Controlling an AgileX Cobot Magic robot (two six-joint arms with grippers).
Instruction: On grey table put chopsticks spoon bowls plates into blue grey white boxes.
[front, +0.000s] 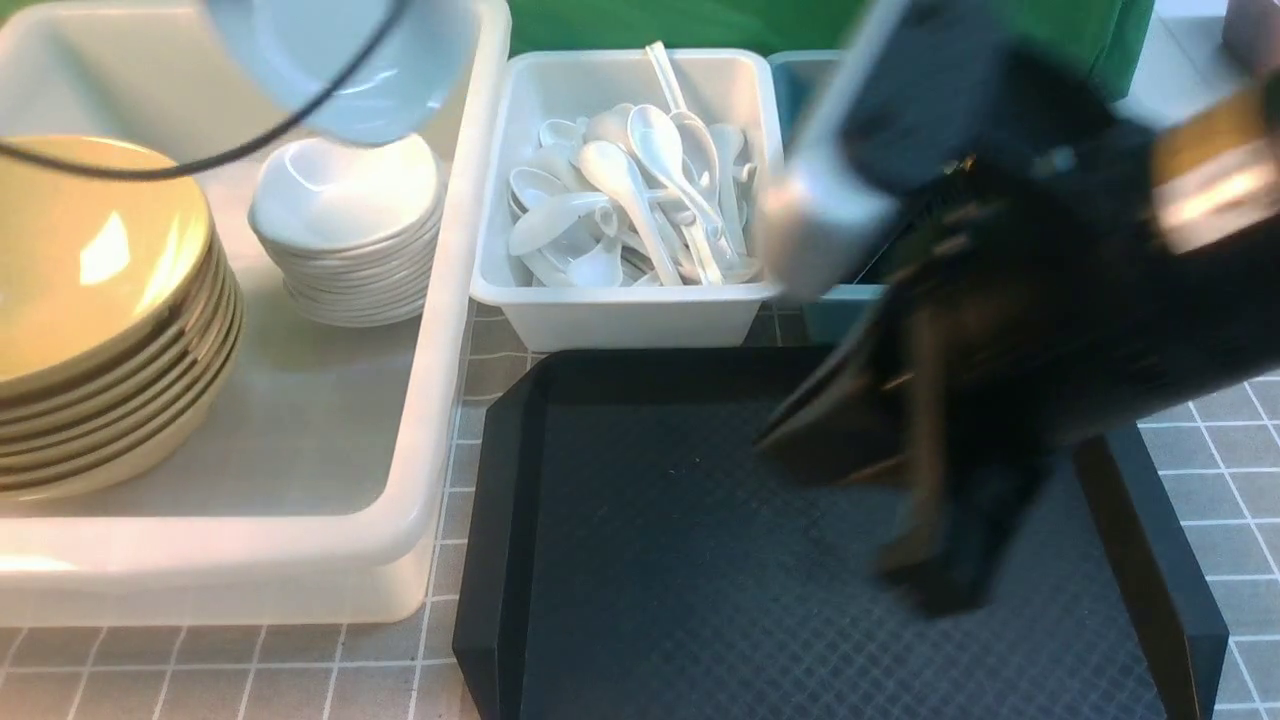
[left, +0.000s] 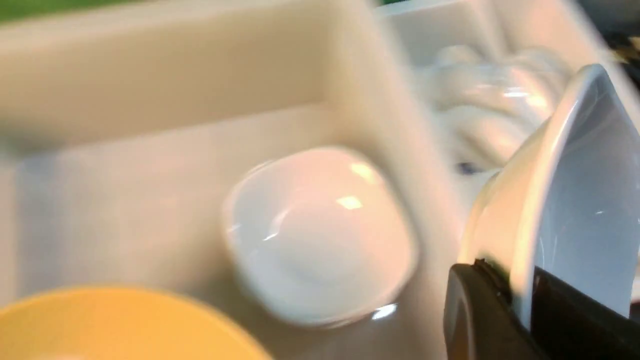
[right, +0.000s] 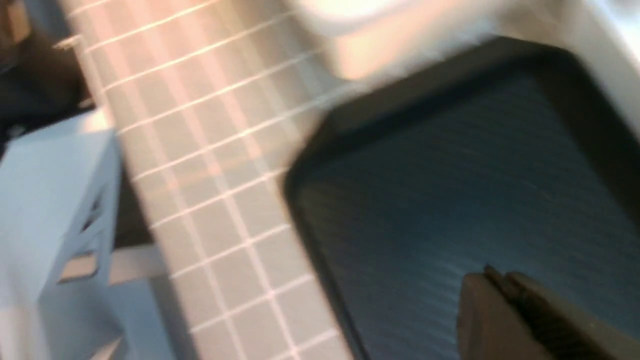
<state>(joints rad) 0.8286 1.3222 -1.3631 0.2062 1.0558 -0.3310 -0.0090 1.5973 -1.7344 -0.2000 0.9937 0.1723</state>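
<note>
My left gripper (left: 520, 285) is shut on the rim of a small white bowl (left: 575, 200), held tilted above the large translucent box (front: 440, 300). In the front view that bowl (front: 340, 60) hangs at the top edge, over a stack of white bowls (front: 345, 230). A stack of yellow bowls (front: 100, 310) sits beside them in the same box. Several spoons (front: 630, 190) fill the white box (front: 620, 310). The blue-grey box (front: 835, 310) is mostly hidden behind my blurred right arm (front: 1000, 300). My right gripper (right: 492, 280) is shut and empty over the black tray (right: 450, 175). No chopsticks can be made out.
The black textured tray (front: 700, 560) lies on the grey table (front: 250, 670) in front of the boxes, with nothing on the part that shows. The right arm covers the tray's right half. A green backdrop (front: 680, 25) stands behind the boxes.
</note>
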